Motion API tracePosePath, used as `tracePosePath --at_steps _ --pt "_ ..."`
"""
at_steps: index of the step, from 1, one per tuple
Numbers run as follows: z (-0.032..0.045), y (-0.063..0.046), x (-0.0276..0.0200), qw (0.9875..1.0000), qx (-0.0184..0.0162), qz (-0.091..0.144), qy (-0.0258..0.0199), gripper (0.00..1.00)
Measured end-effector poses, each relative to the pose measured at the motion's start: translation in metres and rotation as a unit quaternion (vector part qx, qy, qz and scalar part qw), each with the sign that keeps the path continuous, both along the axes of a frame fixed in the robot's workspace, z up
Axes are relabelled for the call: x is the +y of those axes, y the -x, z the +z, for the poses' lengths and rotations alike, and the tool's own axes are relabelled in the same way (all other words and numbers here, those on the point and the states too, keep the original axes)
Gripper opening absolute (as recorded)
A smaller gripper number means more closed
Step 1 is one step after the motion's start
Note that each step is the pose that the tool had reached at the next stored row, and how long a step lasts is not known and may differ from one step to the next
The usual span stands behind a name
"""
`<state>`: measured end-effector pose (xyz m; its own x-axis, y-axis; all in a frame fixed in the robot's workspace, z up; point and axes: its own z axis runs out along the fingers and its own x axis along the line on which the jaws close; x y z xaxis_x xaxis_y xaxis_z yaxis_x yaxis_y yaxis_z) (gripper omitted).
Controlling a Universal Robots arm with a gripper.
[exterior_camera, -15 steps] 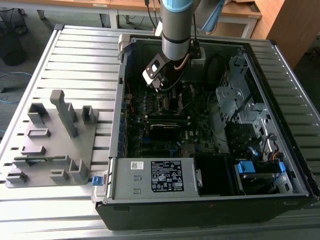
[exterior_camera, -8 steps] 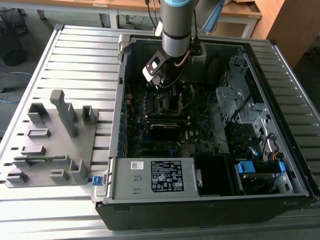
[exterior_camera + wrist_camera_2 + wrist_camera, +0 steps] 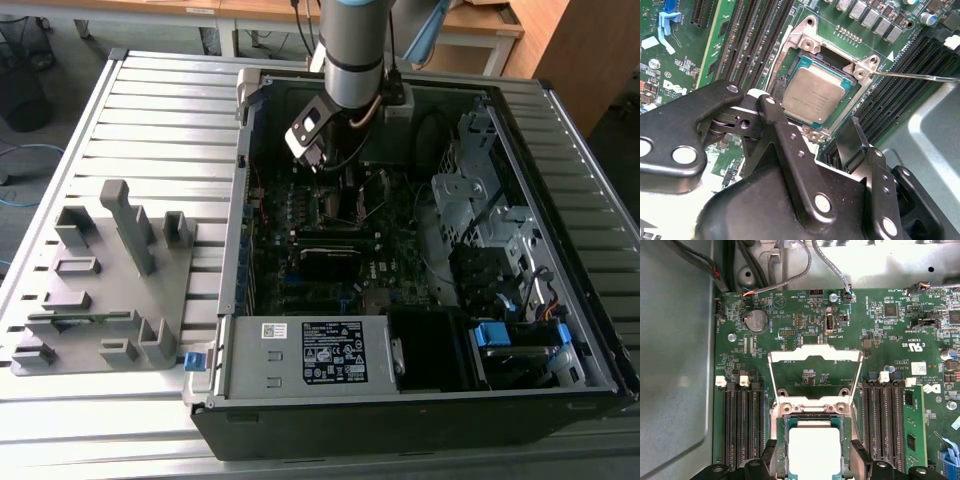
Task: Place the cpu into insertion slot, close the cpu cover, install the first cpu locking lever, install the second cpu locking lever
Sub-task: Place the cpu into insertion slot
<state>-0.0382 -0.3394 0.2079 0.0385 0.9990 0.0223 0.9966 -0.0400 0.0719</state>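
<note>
One cpu (image 3: 812,95), one cpu cover (image 3: 815,354)

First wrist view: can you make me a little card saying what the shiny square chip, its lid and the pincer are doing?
chip: small flat square cpu with a greyish-silver metal top, lying in its slot
slot: square dark insertion slot set into the green circuit board
lid: thin square silver metal cpu cover, swung open, off the chip
pincer: black pincer, open, one finger on each side of the chip
lever: thin metal rod sticking out beside the slot
place: inside an open black computer case
</note>
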Motion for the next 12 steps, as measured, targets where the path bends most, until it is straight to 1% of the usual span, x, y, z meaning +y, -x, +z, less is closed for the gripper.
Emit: tracePosePath --at_steps 8,12 --pt "0.0027 0.0 0.0 1.0 0.0 0.0 0.0 0.67" --pt "0.0028 0.0 0.0 1.0 0.0 0.0 0.0 0.67"
